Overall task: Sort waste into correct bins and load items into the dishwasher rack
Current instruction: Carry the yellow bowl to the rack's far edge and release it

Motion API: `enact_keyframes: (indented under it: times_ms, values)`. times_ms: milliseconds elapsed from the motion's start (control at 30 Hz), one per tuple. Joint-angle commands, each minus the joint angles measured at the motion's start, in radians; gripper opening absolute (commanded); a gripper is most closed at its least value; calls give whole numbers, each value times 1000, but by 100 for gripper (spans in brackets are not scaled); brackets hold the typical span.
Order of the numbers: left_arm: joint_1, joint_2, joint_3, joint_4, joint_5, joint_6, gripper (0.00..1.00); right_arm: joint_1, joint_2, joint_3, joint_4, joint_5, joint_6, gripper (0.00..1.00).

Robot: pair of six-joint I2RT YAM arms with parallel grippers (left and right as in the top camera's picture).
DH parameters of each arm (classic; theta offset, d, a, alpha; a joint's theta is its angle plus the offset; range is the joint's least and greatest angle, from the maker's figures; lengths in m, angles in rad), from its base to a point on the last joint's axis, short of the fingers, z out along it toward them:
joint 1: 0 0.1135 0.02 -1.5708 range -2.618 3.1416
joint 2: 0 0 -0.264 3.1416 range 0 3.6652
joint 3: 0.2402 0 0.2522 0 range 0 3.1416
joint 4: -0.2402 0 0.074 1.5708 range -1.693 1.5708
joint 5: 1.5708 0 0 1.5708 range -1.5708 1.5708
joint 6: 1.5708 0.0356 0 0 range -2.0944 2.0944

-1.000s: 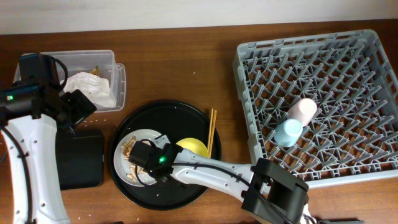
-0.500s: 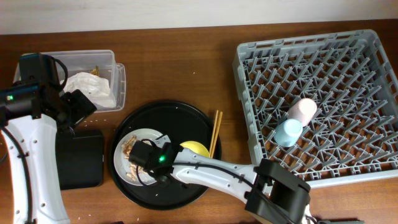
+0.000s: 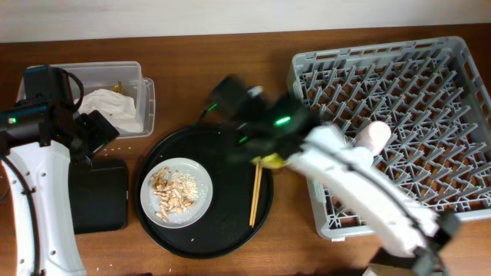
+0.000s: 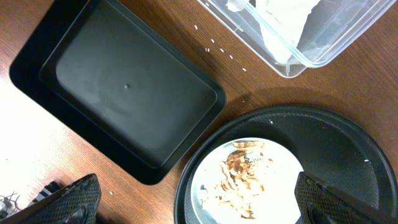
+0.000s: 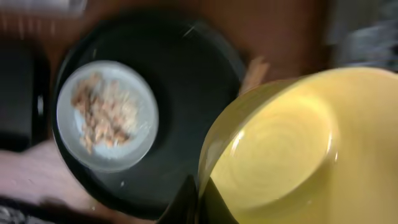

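Right gripper is clamped tight on the rim of the larger yellow bowl. In my wrist view one dark finger sits inside the wall and one outside. The bowl is up off the surface, tilted, its hollow facing the camera. From overhead the right arm is smeared with blur, and only a sliver of yellow shows beneath it, over the right edge of the large round black tray, between that tray and the large square grey plastic rack. A small pink cup is lying among the rack's pegs.

On the round tray, the round grey plate sits left of centre with beige-brown food scraps heaped on it. The thin wooden chopsticks lie together near the tray's right rim.

Left gripper is spread as wide as it goes, with nothing in it. It hangs above the brown wooden table, between the clear rectangular plastic box and the flat black rectangular tray. The crumpled white paper napkin is inside the clear box. I see nothing in the flat black tray.
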Motion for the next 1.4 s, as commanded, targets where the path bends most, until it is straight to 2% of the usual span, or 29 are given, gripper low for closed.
enact_keyframes:
  times_ms: [0,200,400,533,667,800,1100,1300,1367]
  values:
    - [2,-8,-1,2,-11,-13,99,-204,-96,34,-48,-39,-42,4]
    - [2,-8,-1,2,-11,-13,99,-599,-89,29,-90,-432,-372,4]
    - [2,-8,-1,2,-11,-13,99,-842,-40,27,-64,-852,-696,4]
    - [2,-8,-1,2,-11,-13,99,-926,-21,27,-50,-906,-710,4]
    - [2,-8,-1,2,-11,-13,99,-1047,-5,27,49,-948,-711,4]
    - [2,-8,-1,2,-11,-13,99,-1109,7,27,123,-985,-764,4]
    - [2,-8,-1,2,-11,-13,99,-1126,223,27,236,-1060,-762,4]
    - [2,-8,-1,2,-11,-13,99,-1126,380,27,313,-1256,-763,4]
    - [2,-8,-1,2,-11,-13,99,-1127,401,27,313,-1264,-766,4]
